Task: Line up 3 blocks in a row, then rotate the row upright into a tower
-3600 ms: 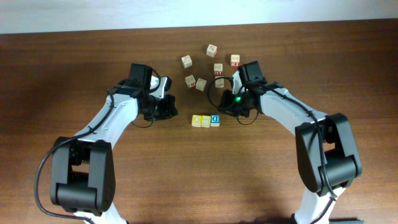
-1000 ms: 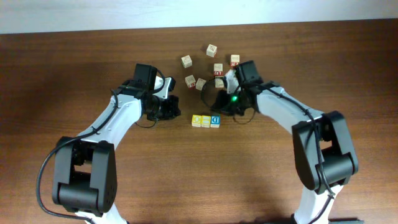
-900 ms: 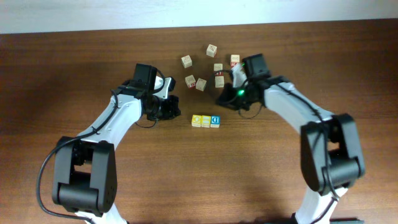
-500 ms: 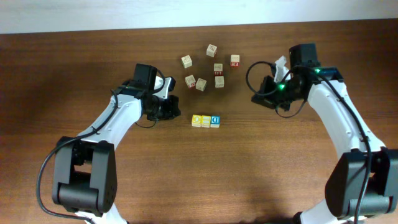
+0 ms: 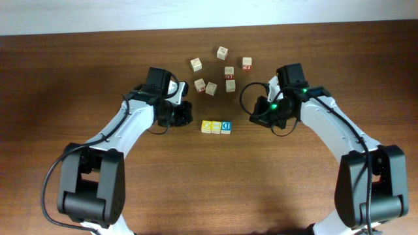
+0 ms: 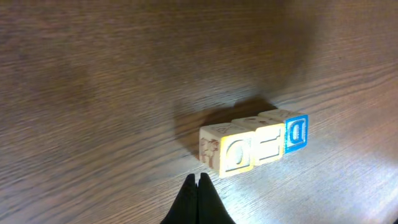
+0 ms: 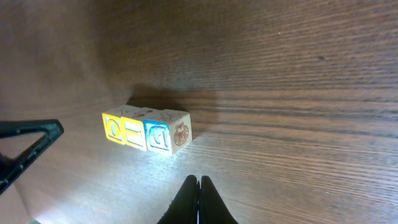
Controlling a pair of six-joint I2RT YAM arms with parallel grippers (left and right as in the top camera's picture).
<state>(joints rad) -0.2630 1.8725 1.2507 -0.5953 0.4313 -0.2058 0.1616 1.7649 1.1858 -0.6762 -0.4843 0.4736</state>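
The three blocks [image 5: 216, 126] sit touching in a row mid-desk [image 5: 215, 186]: yellow, yellow, blue D. At their nine o'clock hovers the left claw [image 6: 199, 182], tips pressed together on nothing. At three o'clock is the right claw [image 7: 199, 182], likewise pinched empty. I'd call this the approach. Next, both shut claws close in on the row's ends.

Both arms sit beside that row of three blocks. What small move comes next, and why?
Probably ease the left end effector forward to the yellow end block: its jaws are shut and it sits short of the touching row, so a nudge could turn it.
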